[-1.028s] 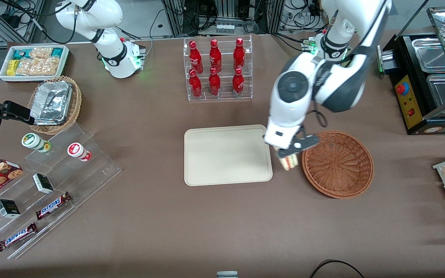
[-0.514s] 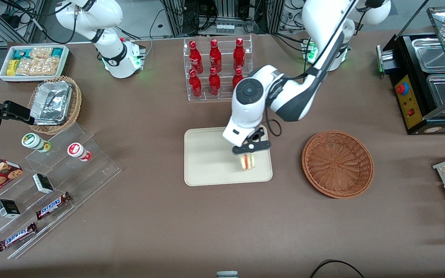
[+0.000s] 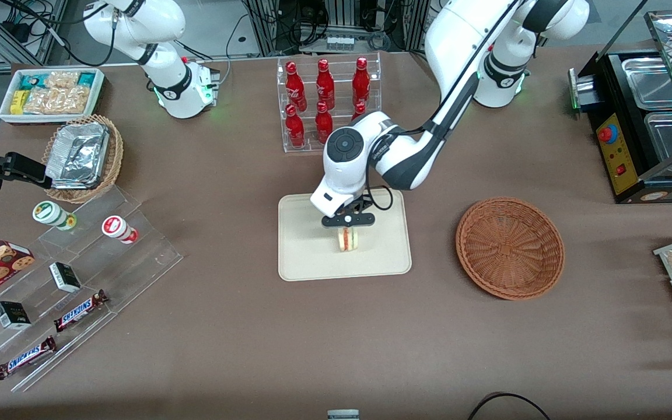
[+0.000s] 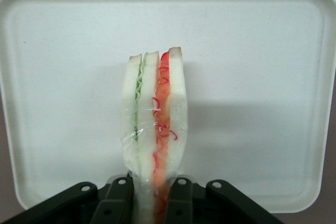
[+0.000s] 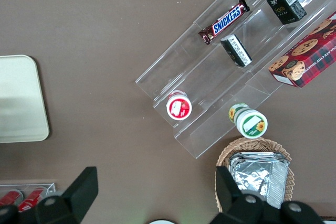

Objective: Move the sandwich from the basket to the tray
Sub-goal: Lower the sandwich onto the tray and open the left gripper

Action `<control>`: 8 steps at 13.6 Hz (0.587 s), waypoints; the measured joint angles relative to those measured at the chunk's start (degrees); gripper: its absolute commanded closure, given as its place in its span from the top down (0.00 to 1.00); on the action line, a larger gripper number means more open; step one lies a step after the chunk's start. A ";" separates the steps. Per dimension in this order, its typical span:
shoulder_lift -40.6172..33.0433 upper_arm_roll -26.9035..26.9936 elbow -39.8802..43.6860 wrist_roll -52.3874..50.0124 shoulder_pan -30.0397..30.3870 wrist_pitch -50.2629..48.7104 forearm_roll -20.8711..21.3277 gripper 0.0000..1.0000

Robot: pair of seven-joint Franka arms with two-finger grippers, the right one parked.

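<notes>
Gripper (image 3: 347, 224) clamping sandwich (image 3: 347, 239) on edge between both fingers (image 4: 181, 200), hanging over middle of tray (image 3: 307, 256). Sandwich poking out past fingertips toward tray surface; contact unclear. Basket (image 3: 510, 248) sitting well apart at tray's 3 o'clock. Bottle rack (image 3: 327, 105) standing at 12 o'clock.

Bright even overhead light; soft shadow under sandwich (image 4: 154, 135) on tray (image 4: 252, 51); frames sharp.

Lab mock snack shop: cola rack (image 3: 328, 105), Snickers shelves (image 3: 73, 280).
</notes>
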 measured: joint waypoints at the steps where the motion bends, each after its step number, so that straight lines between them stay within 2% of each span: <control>1: 0.75 0.01 0.02 0.14 -0.39 0.51 0.20 0.00; 4: 2.34 0.00 0.04 0.16 -1.71 0.99 0.39 0.00; 5: 2.54 0.03 0.05 0.16 -1.84 0.99 0.40 0.08; 6: 2.69 0.08 0.05 0.16 -1.85 0.99 0.40 0.47; 7: 2.83 0.19 0.06 0.16 -1.85 0.99 0.40 0.98; 8: 2.93 0.28 0.07 0.16 -1.85 1.00 0.43 1.00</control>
